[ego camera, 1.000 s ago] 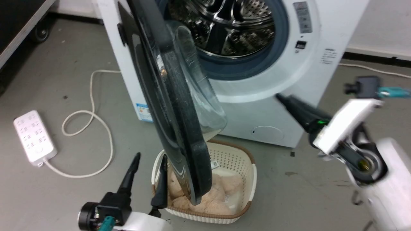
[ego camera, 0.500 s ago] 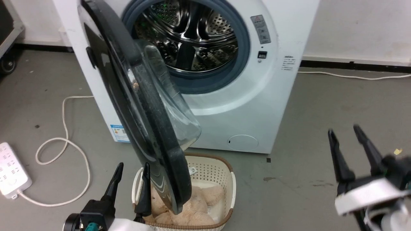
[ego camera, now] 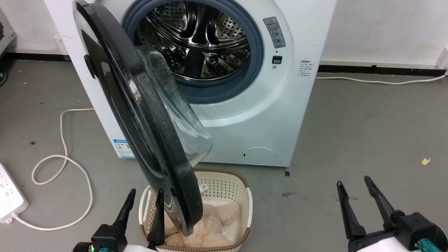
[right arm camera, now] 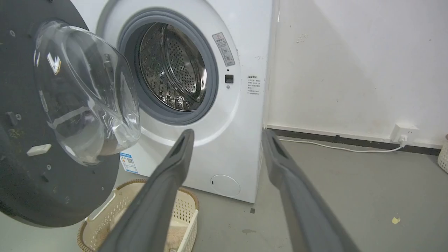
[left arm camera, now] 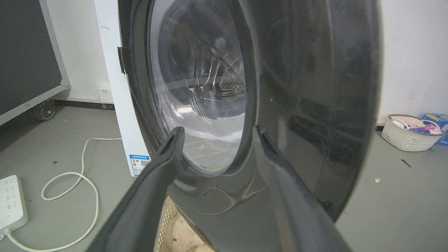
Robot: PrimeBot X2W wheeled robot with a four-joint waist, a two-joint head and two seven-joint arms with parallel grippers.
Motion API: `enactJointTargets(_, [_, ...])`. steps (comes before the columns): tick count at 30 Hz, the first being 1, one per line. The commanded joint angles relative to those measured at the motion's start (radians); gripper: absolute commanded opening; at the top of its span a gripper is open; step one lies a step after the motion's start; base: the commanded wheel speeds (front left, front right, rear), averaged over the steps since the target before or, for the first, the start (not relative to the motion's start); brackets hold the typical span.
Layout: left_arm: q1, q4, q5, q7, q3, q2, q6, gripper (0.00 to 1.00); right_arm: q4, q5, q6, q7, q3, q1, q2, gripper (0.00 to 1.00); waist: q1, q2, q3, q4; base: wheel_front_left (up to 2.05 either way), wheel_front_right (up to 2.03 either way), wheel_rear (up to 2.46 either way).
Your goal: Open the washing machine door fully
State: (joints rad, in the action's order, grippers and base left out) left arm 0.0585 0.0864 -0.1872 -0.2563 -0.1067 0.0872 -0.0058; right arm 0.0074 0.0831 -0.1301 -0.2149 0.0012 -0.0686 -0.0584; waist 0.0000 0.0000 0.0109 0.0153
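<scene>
1. The washing machine door (ego camera: 154,133) stands swung out from the washing machine (ego camera: 252,115), hinged on the robot's left side. It is nearly edge-on to the head view, with its glass bowl bulging toward the open drum (ego camera: 196,38). Its lower rim hangs just above a woven basket (ego camera: 246,199) of pale plush things.

2. The left gripper (ego camera: 146,191) sits low at the door's outer face, fingers spread and holding nothing. In the left wrist view the left gripper (left arm camera: 218,129) points straight at the glossy black disc (left arm camera: 297,87). Whether its inner finger touches the rim, I cannot tell.

3. The right gripper (ego camera: 352,181) hovers over bare floor, well apart from the door, fingers also spread and empty. From the right wrist view the door's inner side (right arm camera: 21,157) faces it, beyond the right gripper (right arm camera: 228,132).

4. I judge the door rigid and fairly heavy. It will move only along its hinge arc, so force should follow that arc.

5. The outer face looks slick, so fingers pressed flat there would likely slide. The glass bowl is no place to push or pinch.

6. The best hold looks like the thick black rim on the free edge, far from the hinge. There it could be pinched across its thickness or pushed from the inner side.

7. The door seems partly open, with more swing toward the robot's left still to go.
</scene>
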Motion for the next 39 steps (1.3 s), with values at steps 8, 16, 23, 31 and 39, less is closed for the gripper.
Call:
enactJointTargets(8, [0.001,0.012,0.007,-0.005,0.000,0.005,0.015,0.00,0.000,0.034,-0.001,-0.022,-0.002,0.001,0.008,1.00,0.0000,0.0000,-0.001,0.006,0.00,0.00,0.00])
enactJointTargets(16, [-0.050,-0.167,-0.063,-0.005,0.106,-0.014,0.063,0.00,-0.014,0.042,-0.001,-0.025,-0.008,0.007,0.008,1.00,0.0000,0.0000,0.001,0.005,0.00,0.00,0.00])
enactJointTargets(23, [-0.168,-0.482,-0.072,-0.005,0.175,-0.023,0.105,0.00,-0.015,0.046,-0.001,-0.022,-0.008,0.003,0.008,1.00,0.0000,0.0000,0.007,-0.003,0.00,0.00,0.00])
enactJointTargets(31, [-0.301,-0.693,0.029,0.121,0.022,-0.011,0.099,0.00,-0.012,0.052,-0.001,-0.021,0.007,0.004,0.008,1.00,0.0000,0.0000,0.008,-0.001,0.00,0.00,0.00])
enactJointTargets(39, [-0.226,-0.582,0.029,0.216,-0.255,-0.031,0.111,0.00,-0.003,0.057,-0.001,-0.023,0.013,0.009,0.008,1.00,0.0000,0.0000,-0.008,0.006,0.00,0.00,0.00])
